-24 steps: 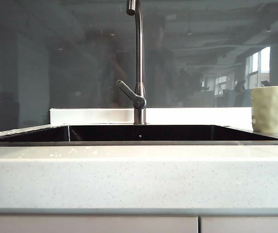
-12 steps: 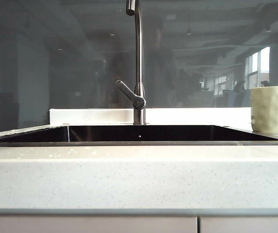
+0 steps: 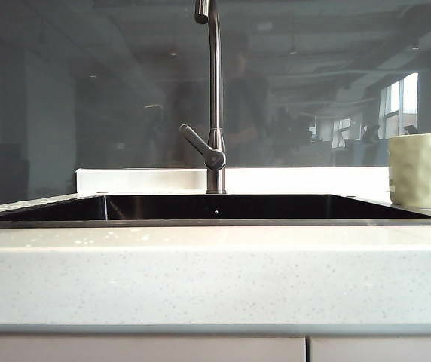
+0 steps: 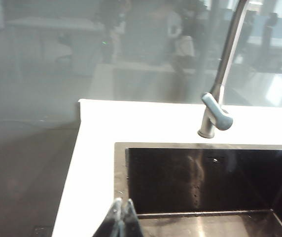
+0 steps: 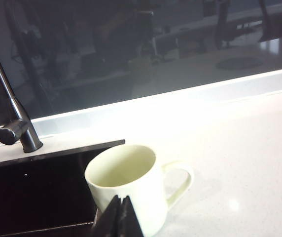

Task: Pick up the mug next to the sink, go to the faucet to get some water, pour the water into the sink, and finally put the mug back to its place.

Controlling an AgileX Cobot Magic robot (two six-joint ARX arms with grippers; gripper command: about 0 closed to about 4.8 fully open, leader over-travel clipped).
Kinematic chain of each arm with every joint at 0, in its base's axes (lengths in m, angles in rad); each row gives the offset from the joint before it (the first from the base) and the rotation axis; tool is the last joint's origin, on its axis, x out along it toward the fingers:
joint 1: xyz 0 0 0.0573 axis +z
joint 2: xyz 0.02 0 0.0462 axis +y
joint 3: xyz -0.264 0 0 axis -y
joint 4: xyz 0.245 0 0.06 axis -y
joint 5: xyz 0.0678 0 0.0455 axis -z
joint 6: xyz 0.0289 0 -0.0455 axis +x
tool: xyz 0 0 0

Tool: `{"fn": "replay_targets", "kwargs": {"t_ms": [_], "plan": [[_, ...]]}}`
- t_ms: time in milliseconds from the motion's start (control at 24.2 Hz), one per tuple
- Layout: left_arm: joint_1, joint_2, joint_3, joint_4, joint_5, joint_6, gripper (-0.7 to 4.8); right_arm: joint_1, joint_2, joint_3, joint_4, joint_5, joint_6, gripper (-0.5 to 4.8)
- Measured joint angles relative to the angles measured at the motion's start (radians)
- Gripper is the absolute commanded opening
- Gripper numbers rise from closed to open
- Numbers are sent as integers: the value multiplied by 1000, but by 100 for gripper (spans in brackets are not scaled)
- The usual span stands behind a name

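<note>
Mug [image 5: 131, 185] upright on counter by sink [image 4: 200, 187] | L gripper [image 4: 120, 219] closed, empty | R gripper [image 5: 119, 217] closed, empty

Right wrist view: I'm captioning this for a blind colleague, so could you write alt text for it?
A pale cream-green mug stands upright on the speckled counter beside the dark sink, its handle pointing away from the basin, apparently empty. The shut right gripper hangs just in front of the mug, not holding it. The steel faucet rises behind the sink.

Left claw [image 4: 121, 219]: two thin dark fingers, tapered tips, glossy edges, possibly translucent. Right claw [image 5: 120, 217]: same dark, slim, pointed fingers.
</note>
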Motion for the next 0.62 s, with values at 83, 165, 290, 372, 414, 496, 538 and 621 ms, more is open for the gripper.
{"fn": "replay_targets", "kwargs": {"t_ms": [83,165,290,372,414,496,538,621], "plan": [[0,0,0,-5,3,-1,-4,0,0,0,-6,1,0,-9],[0,0,0,-11,3,-1,-4,0,0,0,-6,0,0,-9],[0,0,0,-15,3,-1,-4,0,0,0,-6,0,0,-9],[0,0,0,-15,-16,121,-4,0,0,0,-6,0,0,-9],[0,0,0,-15,-42,164,-4,0,0,0,-6,0,0,-9],[0,0,0,-31,-61,182,-4,0,0,0,-6,0,0,-9],[0,-3,0,-43,-61,183,-4,0,0,0,-6,0,0,-9],[0,-51,-3,-92,-62,196,-4,0,0,0,-7,1,0,-9]]}}
